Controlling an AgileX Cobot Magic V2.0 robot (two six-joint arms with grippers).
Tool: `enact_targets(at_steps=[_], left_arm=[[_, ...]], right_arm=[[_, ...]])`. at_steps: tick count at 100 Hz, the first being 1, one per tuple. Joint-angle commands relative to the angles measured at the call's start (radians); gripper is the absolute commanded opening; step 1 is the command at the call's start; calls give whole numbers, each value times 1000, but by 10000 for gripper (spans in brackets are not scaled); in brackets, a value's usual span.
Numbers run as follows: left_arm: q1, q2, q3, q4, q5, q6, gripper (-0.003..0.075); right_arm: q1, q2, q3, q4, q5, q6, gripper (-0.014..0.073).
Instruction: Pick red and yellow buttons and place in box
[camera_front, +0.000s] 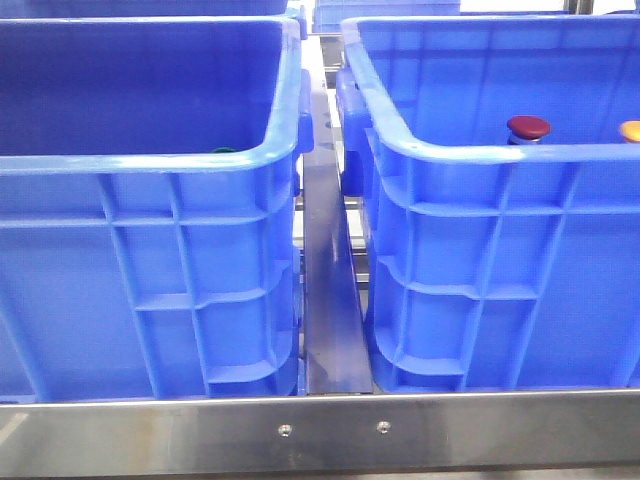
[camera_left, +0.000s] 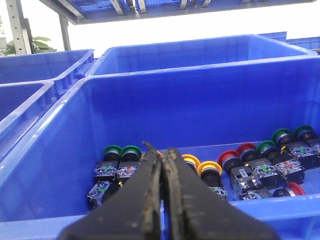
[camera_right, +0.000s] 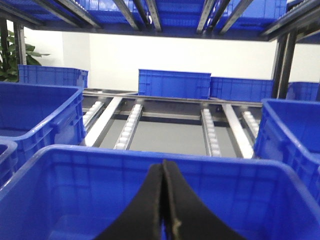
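From the front camera I've got two blue crates side by side with a steel rail (camera_front: 330, 290) between them. In the right crate (camera_front: 500, 250), a dark red button (camera_front: 528, 127) pokes above the near rim, and a yellow button (camera_front: 631, 131) sits just beside it at the frame edge. A green cap (camera_front: 222, 151) barely shows over the near rim of the left crate (camera_front: 150, 250).

Left gripper (camera_left: 162, 165) is closed with nothing in it, hanging over a crate (camera_left: 65, 125) full of green, yellow and red buttons. Right gripper (camera_right: 164, 175) is closed too, empty, over another blue crate (camera_right: 75, 175); I can't see that one's floor.
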Motion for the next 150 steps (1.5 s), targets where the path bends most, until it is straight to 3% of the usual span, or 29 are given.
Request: enact_targets(at_steps=[1, 28, 42, 56, 78, 111, 150], left_arm=[[0, -31, 46, 0, -79, -1, -19], [0, -31, 46, 0, -79, -1, -19], [0, -31, 46, 0, -79, -1, -19], [0, -31, 46, 0, -79, -1, -19], [0, -31, 46, 0, -79, -1, -19], [0, -31, 46, 0, -79, -1, -19], [0, -31, 46, 0, -79, -1, -19]], right_arm=[[0, 3, -28, -208, 28, 218, -67], [2, -33, -29, -1087, 18, 1146, -67], [36, -80, -29, -1402, 15, 1466, -67], [104, -129, 2, -1630, -20, 1665, -67], [171, -242, 152, -1687, -204, 1717, -67], [170, -493, 358, -1687, -214, 1719, -67], [163, -488, 479, -1685, -363, 1719, -67]])
